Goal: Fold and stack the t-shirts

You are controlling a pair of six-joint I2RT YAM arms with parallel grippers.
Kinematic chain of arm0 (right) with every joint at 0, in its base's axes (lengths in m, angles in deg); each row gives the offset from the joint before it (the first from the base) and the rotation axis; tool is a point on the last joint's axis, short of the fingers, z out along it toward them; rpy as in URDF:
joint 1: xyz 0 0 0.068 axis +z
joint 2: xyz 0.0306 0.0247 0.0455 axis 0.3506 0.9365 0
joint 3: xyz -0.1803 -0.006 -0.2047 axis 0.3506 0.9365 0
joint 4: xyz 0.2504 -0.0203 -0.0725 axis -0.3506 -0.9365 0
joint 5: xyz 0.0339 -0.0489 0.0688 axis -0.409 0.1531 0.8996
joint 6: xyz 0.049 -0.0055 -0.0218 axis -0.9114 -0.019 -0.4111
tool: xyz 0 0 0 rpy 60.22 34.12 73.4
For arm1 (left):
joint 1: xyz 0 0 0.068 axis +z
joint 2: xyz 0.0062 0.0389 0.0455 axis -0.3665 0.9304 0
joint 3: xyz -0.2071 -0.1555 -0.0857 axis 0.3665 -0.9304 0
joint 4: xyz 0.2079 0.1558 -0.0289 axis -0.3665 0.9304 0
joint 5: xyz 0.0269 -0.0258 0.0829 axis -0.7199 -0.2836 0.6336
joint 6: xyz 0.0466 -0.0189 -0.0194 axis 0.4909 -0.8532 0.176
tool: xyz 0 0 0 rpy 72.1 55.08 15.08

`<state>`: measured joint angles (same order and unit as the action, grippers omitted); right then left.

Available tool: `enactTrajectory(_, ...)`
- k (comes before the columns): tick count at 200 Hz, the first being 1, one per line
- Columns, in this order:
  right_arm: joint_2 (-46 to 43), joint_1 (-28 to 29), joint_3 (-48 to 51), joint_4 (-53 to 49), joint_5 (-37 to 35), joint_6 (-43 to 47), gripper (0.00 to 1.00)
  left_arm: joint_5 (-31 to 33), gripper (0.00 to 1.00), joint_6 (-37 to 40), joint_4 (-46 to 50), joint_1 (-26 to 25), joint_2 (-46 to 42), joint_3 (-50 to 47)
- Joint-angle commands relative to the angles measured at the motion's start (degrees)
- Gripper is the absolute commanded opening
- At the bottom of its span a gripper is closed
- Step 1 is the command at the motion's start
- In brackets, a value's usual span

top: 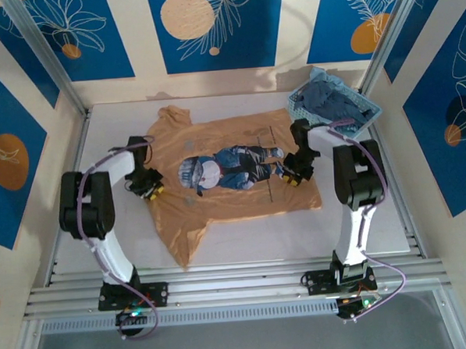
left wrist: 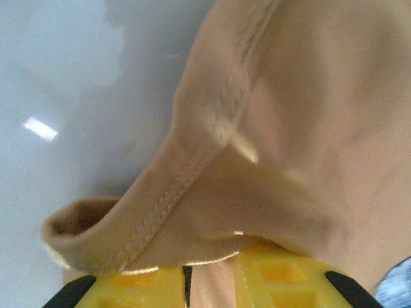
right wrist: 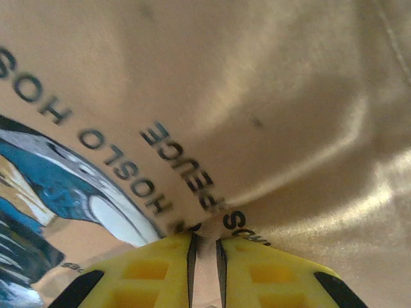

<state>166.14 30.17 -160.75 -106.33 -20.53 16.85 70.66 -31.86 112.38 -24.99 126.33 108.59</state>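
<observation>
1. Mid-counter (top: 283, 238): tan-orange tee (top: 215, 136) spread flat, print side up. Blue cartoon figure (top: 229, 171) sits near ctr of top view.
2. L gripper (top: 151, 188) is at the tee's left edge, ctr-left of frame.
3. L wrist view: yellow fingers (left wrist: 135, 289) at bottom edge, nearly together, w/ a strip of tan cloth pinched betw. them, so clenched on the tee. Stitched hem (left wrist: 173, 192) curls up above them.
4. R gripper (top: 289, 171) is on the tee's right part, just right of the figure.
5. R wrist view: its yellow fingers (right wrist: 148, 269) at bottom, narrow gap, fold of tan cloth clamped in it, so grasping the tee. Black lettering (right wrist: 160, 138) runs diag. across mid-frame; blue print at lower left.
6. Slate-blue tee (top: 331, 99) is bunched inside light blue basket (top: 293, 105), upper right of frame, just beside the tan tee's far right corner.
</observation>
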Motion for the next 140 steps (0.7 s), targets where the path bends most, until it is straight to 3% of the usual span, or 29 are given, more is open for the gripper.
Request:
enactTrajectory(1, 6.6, 0.4, -6.8, -4.2, 0.9, -0.2, 0.21, -1.9, 0.24, 6.1, 0.1, 1.5, 6.9, 7.4)
enactTrajectory(37, 12.7, 0.3, -19.5, -7.1, 0.6, 2.0, 0.22, 1.8, 0.27, 11.1, 5.2, 2.2, 13.5, 22.1)
enactTrajectory(58, 12.7, 1.0, -25.0, -9.0, -0.7, 4.3, 0.25, 6.7, 0.48, 12.9, 7.1, 1.5, 9.1, 23.8)
enactTrajectory(80, 7.6, 1.6, -23.6, -8.5, -1.4, 4.6, 0.30, 7.3, 0.50, 13.8, 7.3, -0.8, -1.1, 16.7)
enactTrajectory(113, -3.3, 3.6, -14.6, -5.4, 0.6, 3.9, 0.40, -1.8, 0.51, 13.3, 4.2, -8.4, -13.5, -0.9)
enactTrajectory(140, -11.7, 5.3, -5.7, -0.8, 7.1, 3.7, 0.44, -7.5, 0.51, 13.0, -3.9, -13.1, -16.4, -11.5)
